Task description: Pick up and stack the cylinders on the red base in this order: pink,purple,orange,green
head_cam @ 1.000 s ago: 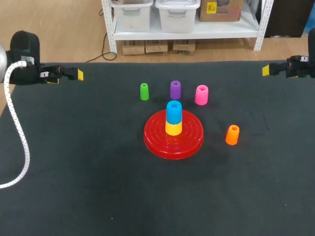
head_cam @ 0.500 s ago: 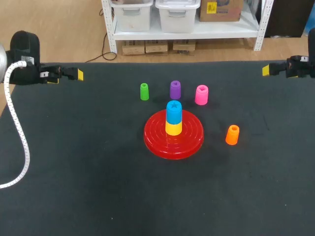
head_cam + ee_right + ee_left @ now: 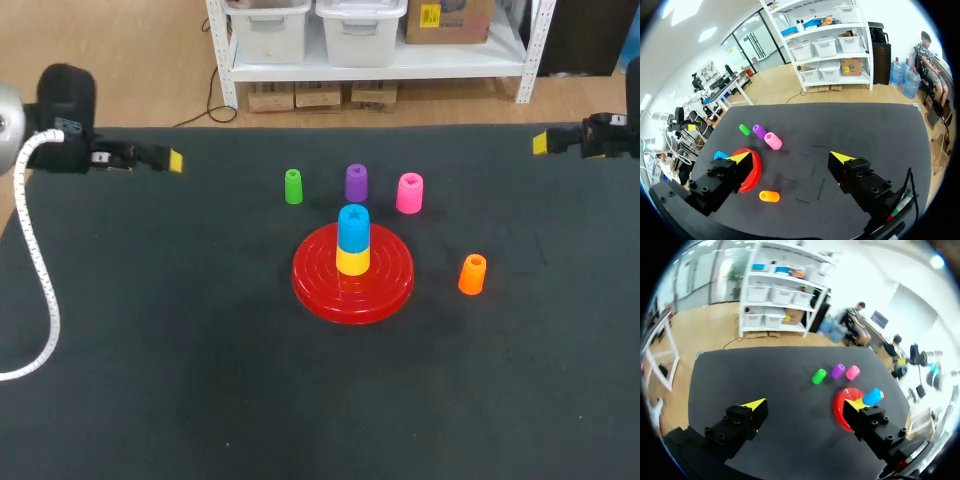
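No readable text, numbers or labels on the red base (image 3: 392, 280) or table (image 3: 150, 380), seemingly.

Purple cylinder (image 3: 356, 183) near pink cylinder (image 3: 409, 193)

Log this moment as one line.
left gripper open; right gripper open; pink cylinder on table; red base: blue cylinder atop yellow cylinder

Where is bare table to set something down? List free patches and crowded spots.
Free: the whole near strip before the red base; the stretch between left pincer and green cylinder; the side beyond the orange cylinder. Crowded: green, purple cylinder and pink cylinder lined up close behind the base.
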`<state>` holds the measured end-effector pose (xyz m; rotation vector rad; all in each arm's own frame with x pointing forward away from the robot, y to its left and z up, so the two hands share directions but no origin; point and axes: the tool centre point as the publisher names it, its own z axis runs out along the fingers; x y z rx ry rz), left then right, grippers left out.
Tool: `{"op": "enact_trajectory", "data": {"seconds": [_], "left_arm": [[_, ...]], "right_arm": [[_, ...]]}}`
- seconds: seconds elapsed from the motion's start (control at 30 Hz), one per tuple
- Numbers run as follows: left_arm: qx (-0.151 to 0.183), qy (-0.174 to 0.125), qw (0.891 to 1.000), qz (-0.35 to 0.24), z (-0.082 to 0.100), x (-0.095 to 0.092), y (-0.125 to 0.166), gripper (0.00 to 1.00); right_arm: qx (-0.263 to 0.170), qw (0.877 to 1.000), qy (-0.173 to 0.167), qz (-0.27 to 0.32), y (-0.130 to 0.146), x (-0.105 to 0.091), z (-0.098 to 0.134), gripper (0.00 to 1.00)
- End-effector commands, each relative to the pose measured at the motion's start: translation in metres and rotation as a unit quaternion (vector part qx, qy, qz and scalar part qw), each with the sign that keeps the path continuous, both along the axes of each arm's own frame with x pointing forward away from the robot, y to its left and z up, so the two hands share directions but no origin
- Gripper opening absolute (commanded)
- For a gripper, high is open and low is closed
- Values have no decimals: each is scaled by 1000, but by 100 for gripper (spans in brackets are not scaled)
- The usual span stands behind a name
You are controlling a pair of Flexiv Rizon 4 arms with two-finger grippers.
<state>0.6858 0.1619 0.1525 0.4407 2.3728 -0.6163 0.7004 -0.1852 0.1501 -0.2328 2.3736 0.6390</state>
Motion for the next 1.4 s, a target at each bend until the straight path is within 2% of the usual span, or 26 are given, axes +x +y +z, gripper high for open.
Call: {"op": "enact_trajectory", "data": {"seconds": [0.03, 0.1, 0.2, 0.3, 0.4, 0.53, 0.93, 1.07, 1.23, 1.4], "left_arm": [[36, -33, 981, -190, 9, -16, -3, 100], [41, -39, 969, -242, 10, -26, -7, 100], [72, -38, 949, -304, 10, -38, -10, 100], [93, -30, 941, -325, 6, -45, -9, 100], [106, -21, 943, -315, 1, -46, -4, 100], [106, -27, 948, -299, -1, -46, -1, 100], [87, -37, 955, -282, -2, -44, -6, 100], [79, -49, 956, -277, 0, -45, -9, 100], [66, -71, 953, -288, 10, -45, -16, 100], [78, -65, 944, -313, 4, -49, -21, 100]], "right_arm": [[0, 1000, 0, 0, 0, 0, 0, 100], [0, 1000, 0, 0, 0, 0, 0, 100], [0, 1000, 0, 0, 0, 0, 0, 100], [0, 1000, 0, 0, 0, 0, 0, 100], [0, 1000, 0, 0, 0, 0, 0, 100], [0, 1000, 0, 0, 0, 0, 0, 100], [0, 1000, 0, 0, 0, 0, 0, 100], [0, 1000, 0, 0, 0, 0, 0, 100], [0, 1000, 0, 0, 0, 0, 0, 100], [0, 1000, 0, 0, 0, 0, 0, 100]]}}
